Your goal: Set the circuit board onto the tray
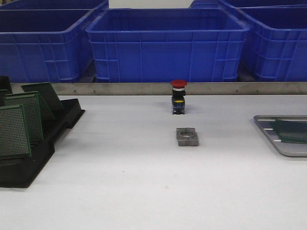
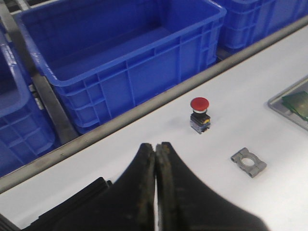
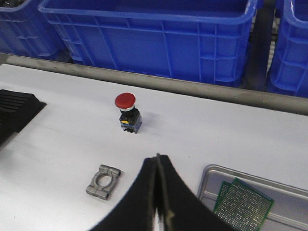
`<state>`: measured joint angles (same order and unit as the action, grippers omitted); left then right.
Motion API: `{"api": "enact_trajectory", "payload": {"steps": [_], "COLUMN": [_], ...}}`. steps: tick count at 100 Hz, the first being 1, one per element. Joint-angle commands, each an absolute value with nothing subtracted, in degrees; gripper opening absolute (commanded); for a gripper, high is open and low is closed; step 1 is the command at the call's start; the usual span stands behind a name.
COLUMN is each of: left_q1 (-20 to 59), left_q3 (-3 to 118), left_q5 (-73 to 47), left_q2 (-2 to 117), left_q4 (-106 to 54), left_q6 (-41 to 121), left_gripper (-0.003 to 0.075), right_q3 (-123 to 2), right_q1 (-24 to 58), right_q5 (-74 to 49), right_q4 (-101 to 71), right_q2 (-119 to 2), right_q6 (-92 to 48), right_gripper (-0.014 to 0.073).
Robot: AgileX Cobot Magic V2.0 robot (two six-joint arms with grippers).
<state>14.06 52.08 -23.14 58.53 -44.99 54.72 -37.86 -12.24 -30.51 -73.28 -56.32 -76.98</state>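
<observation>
White counter, metal rail before blue crates, rack left, tray of circuit boards right, both jaws pressed together

Tray and rack both cut off by front-view edges.

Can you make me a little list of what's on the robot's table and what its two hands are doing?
Left side: black slotted plastic rack holding upright green circuit boards
Middle: red mushroom-head push button, upright; grey metal clamp block with a round hole lying in front of it, apart
Right side: shallow silver-grey metal tray with green circuit boards already lying in it
Behind: blue plastic crates
Left gripper: shut, holding nothing
Right gripper: shut, holding nothing
</observation>
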Motion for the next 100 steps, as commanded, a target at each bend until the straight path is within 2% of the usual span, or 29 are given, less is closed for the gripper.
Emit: {"api": "enact_trajectory", "payload": {"steps": [1,71,100], "left_q1": [13.9,13.9,13.9], "left_q3": [50.7,28.4,20.5], "left_q5": [-17.1,-14.3,-14.1], "left_q2": [54.1,24.3,12.2], "left_q4": [-47.6,-47.9,-47.8], "left_q6": [54.0,54.0,54.0], "left_gripper": [-0.002,-0.002,-0.002], "right_q3": [-38.1,-20.2,-16.9], "right_q1": [-11.8,-11.5,-11.5], "right_q5": [-29.7,-31.0,-31.8], "right_q4": [-75.4,-75.4,-75.4], "right_q2": [-51.4,-15.8,-9.9], "right_q6": [-77.6,-77.6,-77.6], "right_gripper": [-0.0061,-0.0061,-0.0061]}}
